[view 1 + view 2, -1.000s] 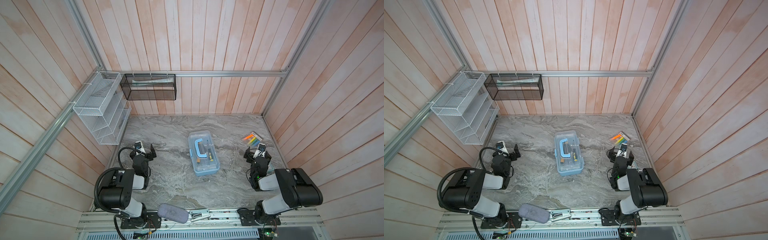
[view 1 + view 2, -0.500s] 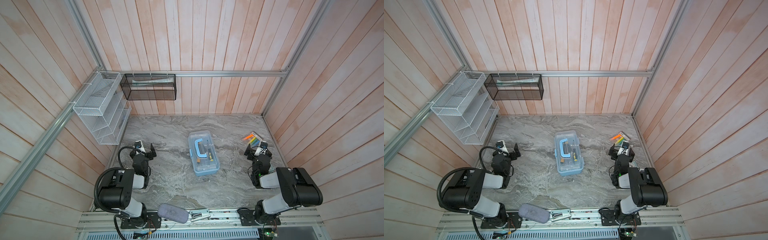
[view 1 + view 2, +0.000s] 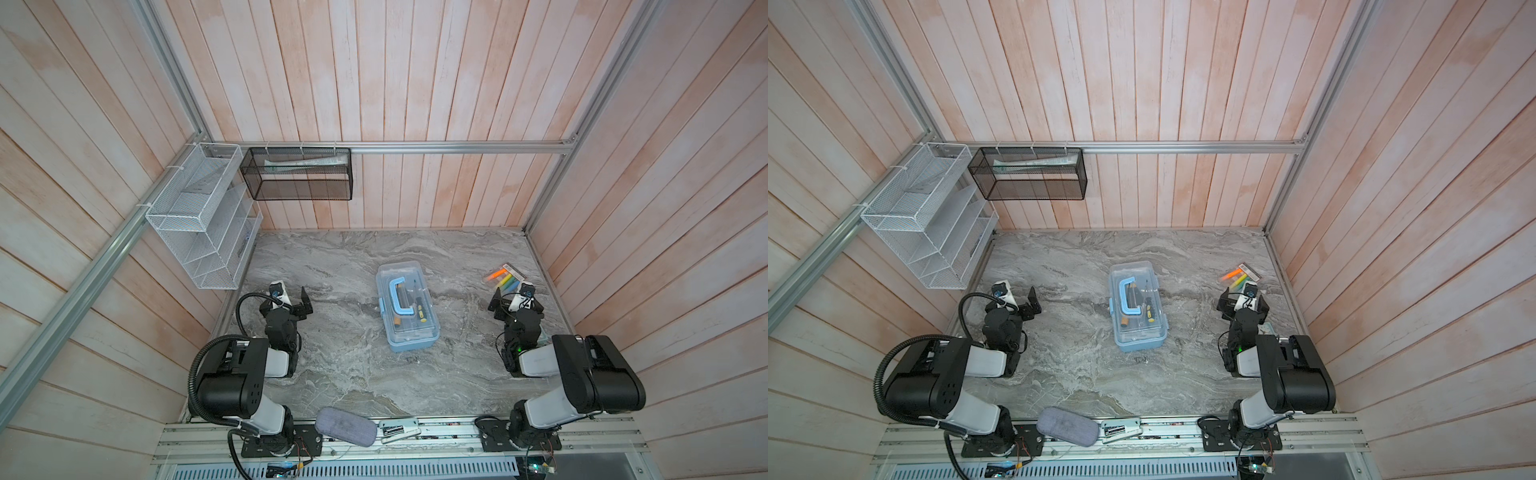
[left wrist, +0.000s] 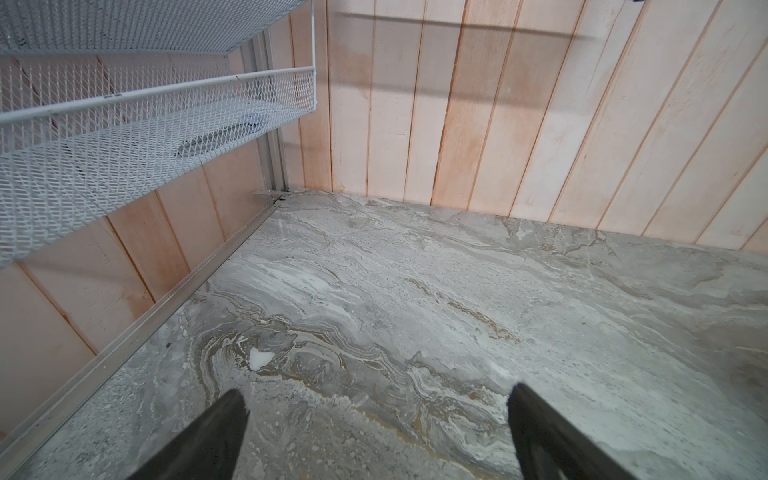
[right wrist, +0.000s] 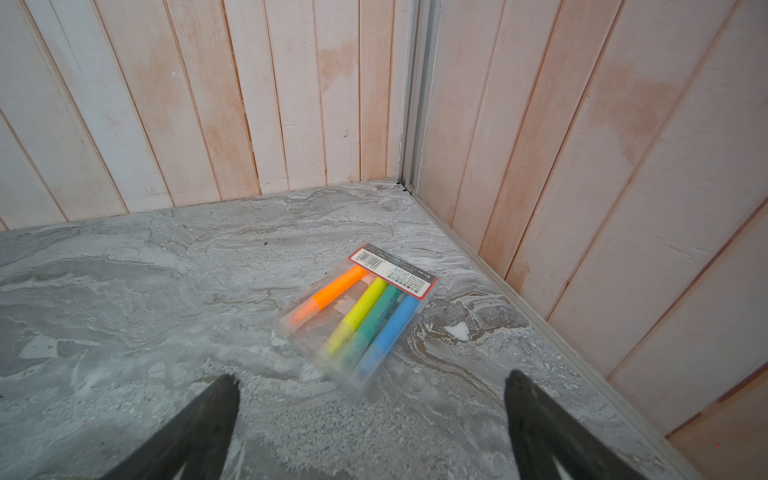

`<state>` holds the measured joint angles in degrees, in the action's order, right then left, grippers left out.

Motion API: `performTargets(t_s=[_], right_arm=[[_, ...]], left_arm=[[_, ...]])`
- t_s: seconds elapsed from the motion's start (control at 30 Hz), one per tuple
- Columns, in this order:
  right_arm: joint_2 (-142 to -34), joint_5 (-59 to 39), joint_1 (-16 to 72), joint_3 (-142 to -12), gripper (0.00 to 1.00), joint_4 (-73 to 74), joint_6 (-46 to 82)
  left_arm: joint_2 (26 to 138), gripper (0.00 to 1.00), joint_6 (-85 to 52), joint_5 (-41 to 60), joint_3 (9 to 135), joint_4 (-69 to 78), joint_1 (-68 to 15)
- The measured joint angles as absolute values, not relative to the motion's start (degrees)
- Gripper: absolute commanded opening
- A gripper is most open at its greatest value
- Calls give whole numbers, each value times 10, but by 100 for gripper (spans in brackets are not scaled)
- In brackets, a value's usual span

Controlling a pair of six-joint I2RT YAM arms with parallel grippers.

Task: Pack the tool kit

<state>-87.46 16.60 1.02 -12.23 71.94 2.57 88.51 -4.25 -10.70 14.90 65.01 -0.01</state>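
Observation:
The tool kit [image 3: 407,309] [image 3: 1138,309] is a light-blue box standing mid-table in both top views. Its clear lid is down and the blue handle [image 3: 400,297] lies flat on top. Dark and yellow-black tools show through the lid. My left gripper [image 3: 291,300] [image 3: 1017,302] [image 4: 376,390] hovers low at the table's left side, well clear of the box, open and empty over bare marble. My right gripper [image 3: 515,302] [image 3: 1241,304] [image 5: 372,376] is at the right side, open and empty, with the box out of its wrist view.
A pack of bright markers [image 5: 361,316] [image 3: 505,278] lies just beyond the right gripper near the right wall. A grey pouch [image 3: 345,432] and a small white device [image 3: 399,428] rest on the front rail. A white mesh rack [image 3: 199,224] [image 4: 124,124] and a black mesh basket [image 3: 299,178] hang at the back left.
The right wrist has shifted slightly toward the marker pack. The left arm and the box have not moved.

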Motion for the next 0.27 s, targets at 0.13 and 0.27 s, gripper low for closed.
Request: performTargets(t_s=[0.13, 0.27], right_arm=[[-875, 166, 10, -123, 98, 717, 26], [-875, 165, 10, -123, 98, 715, 26]], left_arm=[[885, 100, -43, -105, 156, 638, 0], [885, 100, -42, -103, 157, 639, 0]])
